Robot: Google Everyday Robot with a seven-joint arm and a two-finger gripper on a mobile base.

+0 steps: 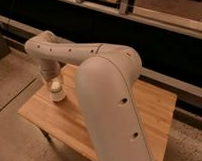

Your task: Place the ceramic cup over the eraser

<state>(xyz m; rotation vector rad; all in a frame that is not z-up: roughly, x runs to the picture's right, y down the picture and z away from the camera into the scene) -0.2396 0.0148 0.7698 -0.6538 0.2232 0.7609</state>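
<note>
The ceramic cup (57, 95) is a small cream-white shape standing on the wooden table (153, 104) near its left end. My gripper (54, 85) hangs straight down from the wrist and is open well above the cup, with the cup's top still in view. The cup looks wider at the bottom, where it meets the table top. The eraser is hidden or out of view. My large cream arm (111, 95) fills the middle of the view and hides much of the table.
The table's left edge and front corner (23, 112) lie close to the cup. A speckled floor (14, 77) surrounds the table. A dark wall with a light ledge (161, 19) runs behind.
</note>
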